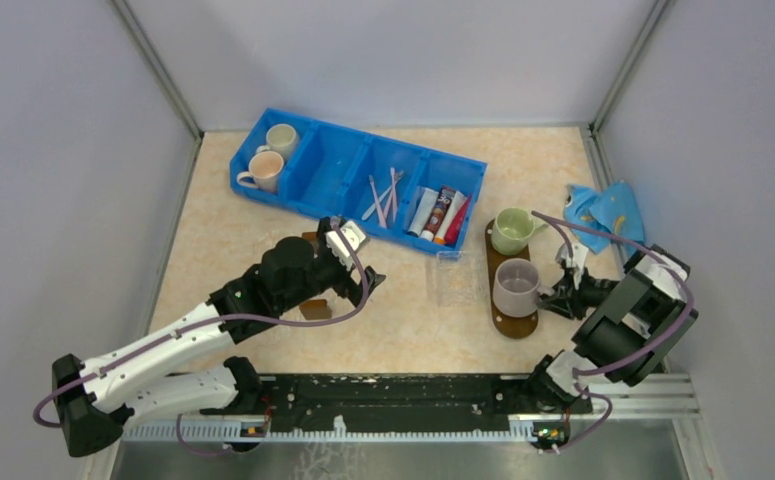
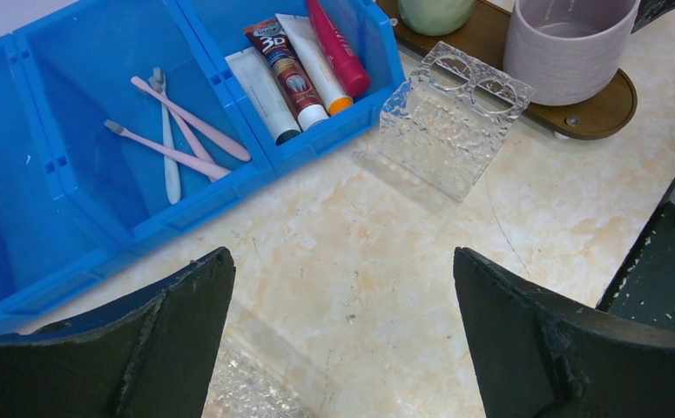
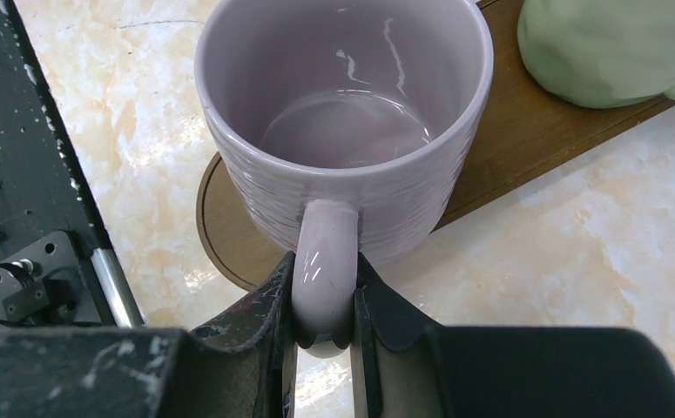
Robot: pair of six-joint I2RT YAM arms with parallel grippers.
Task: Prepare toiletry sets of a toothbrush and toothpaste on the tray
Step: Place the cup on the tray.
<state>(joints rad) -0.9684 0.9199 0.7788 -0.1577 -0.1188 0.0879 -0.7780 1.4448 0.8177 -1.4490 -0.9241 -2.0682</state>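
The dark brown oval tray (image 1: pixel 515 325) lies at the right and carries a lilac mug (image 1: pixel 516 287) and a green mug (image 1: pixel 512 230). My right gripper (image 3: pixel 325 305) is shut on the lilac mug's handle; the mug (image 3: pixel 351 113) stands on the tray (image 3: pixel 508 148). Pink and white toothbrushes (image 2: pixel 181 131) and several toothpaste tubes (image 2: pixel 303 65) lie in adjoining compartments of the blue bin (image 1: pixel 343 175). My left gripper (image 2: pixel 342 305) is open and empty above the table, just in front of the bin.
A clear plastic holder (image 2: pixel 451 117) stands between the bin and the tray (image 2: pixel 595 109). Two mugs (image 1: pixel 271 158) sit in the bin's left compartment. A small brown block (image 1: pixel 315 308) lies under the left arm. A blue cloth (image 1: pixel 603 210) lies at the far right.
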